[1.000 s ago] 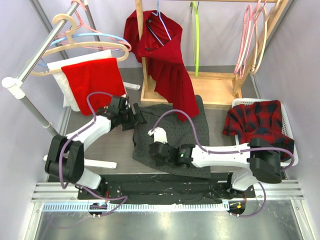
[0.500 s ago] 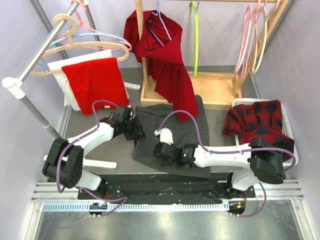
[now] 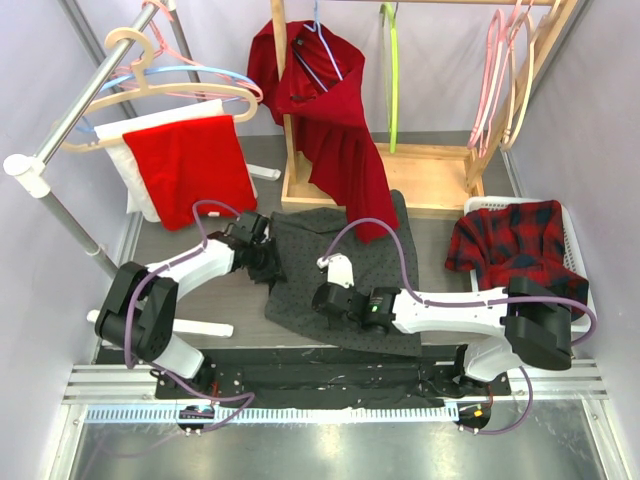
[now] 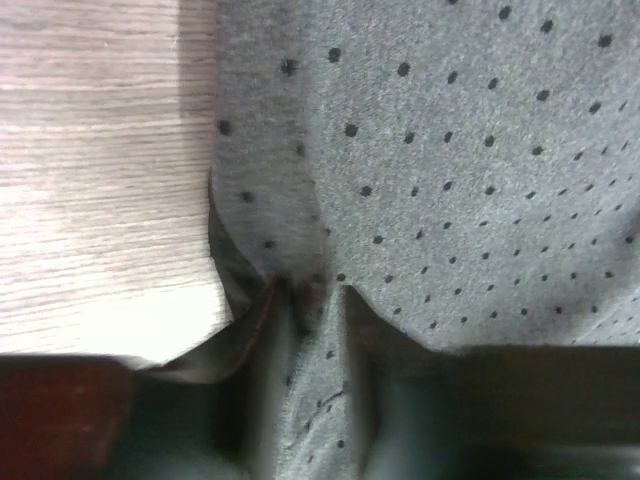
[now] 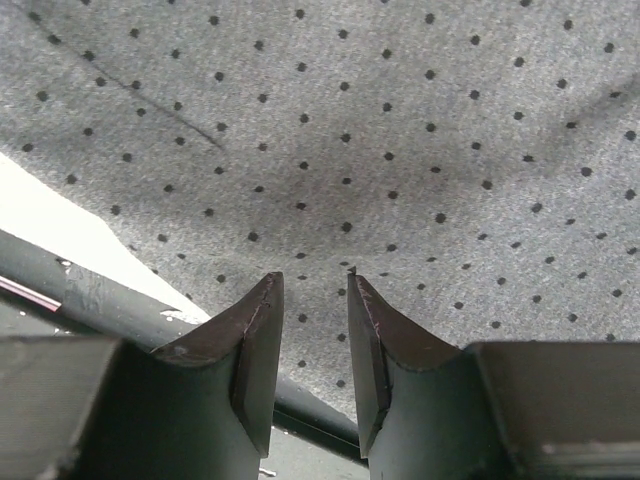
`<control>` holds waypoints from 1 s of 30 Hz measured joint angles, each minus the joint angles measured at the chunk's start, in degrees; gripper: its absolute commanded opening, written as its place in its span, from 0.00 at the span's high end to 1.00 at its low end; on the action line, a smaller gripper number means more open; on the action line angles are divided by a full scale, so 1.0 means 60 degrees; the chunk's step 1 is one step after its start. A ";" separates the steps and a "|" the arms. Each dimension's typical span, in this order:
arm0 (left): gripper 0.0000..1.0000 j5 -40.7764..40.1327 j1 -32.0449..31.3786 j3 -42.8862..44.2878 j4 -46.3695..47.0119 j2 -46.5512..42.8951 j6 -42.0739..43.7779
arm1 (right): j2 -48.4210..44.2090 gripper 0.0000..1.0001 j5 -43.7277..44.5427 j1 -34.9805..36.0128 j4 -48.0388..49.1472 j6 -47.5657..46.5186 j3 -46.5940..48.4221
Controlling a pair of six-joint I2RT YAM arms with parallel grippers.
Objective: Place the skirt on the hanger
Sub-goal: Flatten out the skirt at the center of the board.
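The grey dotted skirt point(image 3: 350, 270) lies flat on the table in front of the wooden rack. My left gripper point(image 3: 272, 265) is at the skirt's left edge; in the left wrist view the gripper point(image 4: 308, 300) is still part open and closing on the edge of the skirt point(image 4: 450, 150). My right gripper point(image 3: 322, 297) hovers over the skirt's near-left part. In the right wrist view that gripper point(image 5: 312, 285) stands open by a narrow gap, tips close to the flat skirt point(image 5: 350, 130), nothing between them. Hangers point(image 3: 150, 75) hang on the left rail; a green hanger point(image 3: 390, 75) and pink hangers point(image 3: 500, 70) hang on the wooden rack.
A red garment point(image 3: 335, 130) drapes from the wooden rack point(image 3: 430, 175) onto the skirt's far edge. Red and white cloths point(image 3: 190, 160) hang on the left metal rail point(image 3: 80, 110). A white basket point(image 3: 572, 225) with plaid cloth stands at right. A black bar point(image 5: 100, 300) runs under the skirt's near edge.
My left gripper slid along to the skirt's left edge and is closing on the fabric. My right gripper shifted a little to the right over the skirt.
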 measured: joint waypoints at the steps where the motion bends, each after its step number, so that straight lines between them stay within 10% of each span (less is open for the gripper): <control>1: 0.97 -0.0025 0.0000 0.0026 -0.0080 0.0000 0.0036 | -0.0004 0.64 -0.0004 -0.0015 -0.0007 0.0018 -0.0011; 19: 1.00 0.2222 0.0000 -0.0313 0.1384 -0.2586 -0.0448 | -0.0047 0.64 0.0288 -0.0310 -0.0357 0.0302 -0.0084; 30: 1.00 0.3829 0.0189 -0.3111 0.6029 0.0350 -0.1931 | -0.0135 0.65 0.0364 -0.0368 -0.0543 0.0335 -0.0095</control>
